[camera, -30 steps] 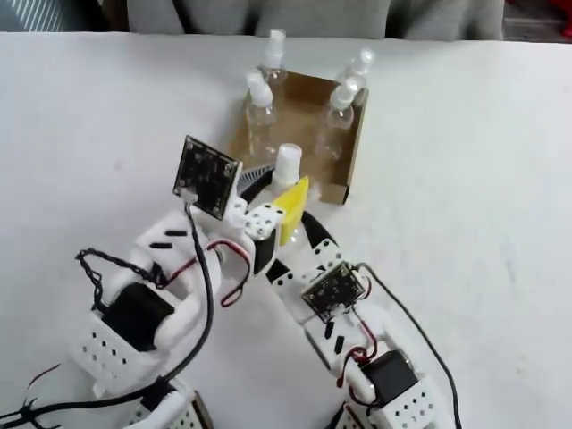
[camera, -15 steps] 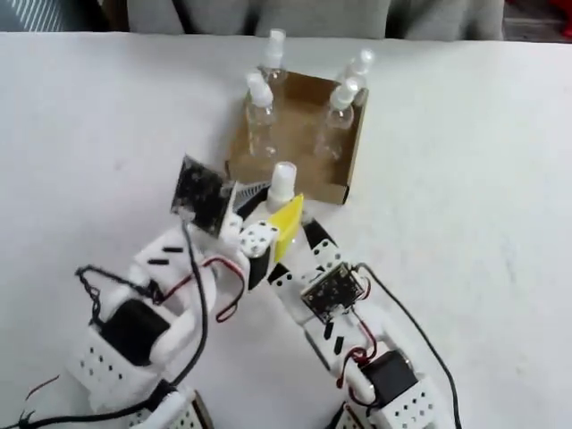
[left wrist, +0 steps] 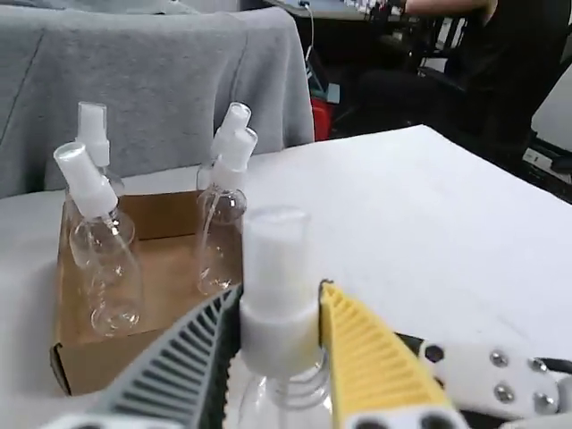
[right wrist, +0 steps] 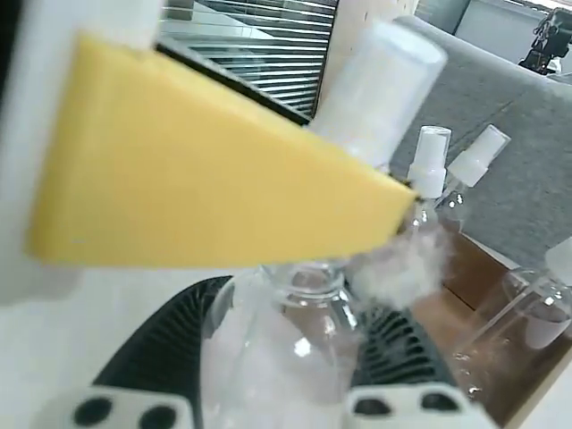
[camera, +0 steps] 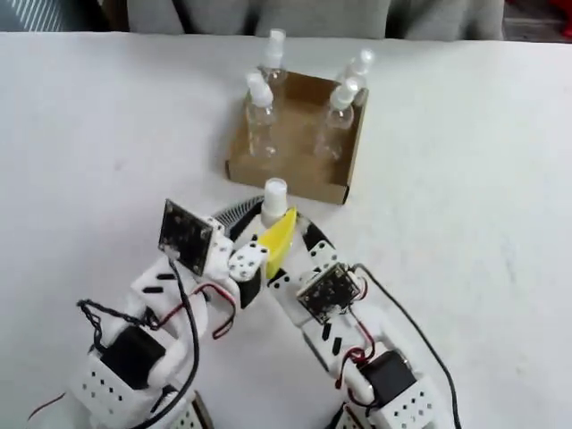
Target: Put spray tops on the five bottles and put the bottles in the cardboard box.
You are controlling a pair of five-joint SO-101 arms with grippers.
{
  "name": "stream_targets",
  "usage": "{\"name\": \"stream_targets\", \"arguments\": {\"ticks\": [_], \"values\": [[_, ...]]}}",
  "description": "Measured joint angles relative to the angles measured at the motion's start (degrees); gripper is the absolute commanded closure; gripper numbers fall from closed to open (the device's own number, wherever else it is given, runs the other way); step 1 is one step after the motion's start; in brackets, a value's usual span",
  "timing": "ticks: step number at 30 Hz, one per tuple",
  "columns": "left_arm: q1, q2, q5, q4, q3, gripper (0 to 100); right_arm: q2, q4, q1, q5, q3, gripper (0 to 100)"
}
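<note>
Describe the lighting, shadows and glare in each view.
High view: soft, even light falls on the white table, and the cardboard box throws only a faint shadow at its foot. Left wrist view: there are small glints on the boxed bottles and no harsh glare. Right wrist view: bright glints sit on the held bottle, with pale light behind it.

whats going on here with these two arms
Two robot arms are working on one bottle just in front of the cardboard box. The right hand grips its clear body, while the left hand is closed on the spray top sitting on its neck. Four other bottles, tops on, stand in the box; this one is not in yet.
</note>
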Motion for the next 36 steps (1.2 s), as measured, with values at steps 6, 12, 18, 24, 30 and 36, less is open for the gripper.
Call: {"name": "stream_targets", "arguments": {"ticks": [6, 12, 18, 24, 30, 36], "values": [[0.0, -5.9, 0.0, -1.3, 4.7, 98, 0.0, 0.0, 0.0, 0.0, 0.0, 98.1], [0.0, -11.3, 0.0, -1.3, 8.2, 97, 0.1, 0.4, 0.0, 0.1, 0.0, 98.1], [0.0, -13.0, 0.0, -1.3, 9.4, 97, 0.1, 0.4, 0.0, 0.1, 0.0, 98.1], [0.0, -13.0, 0.0, -1.7, 9.5, 89, 0.1, 0.4, 0.0, 0.1, 0.0, 98.1], [-0.2, -11.9, -0.1, -1.2, 10.3, 76, -0.1, 0.3, 0.4, -0.2, 0.0, 98.1], [-0.2, -12.2, -0.2, -1.1, 10.5, 76, -0.1, 0.3, 0.4, -0.2, 0.0, 98.1]]}}
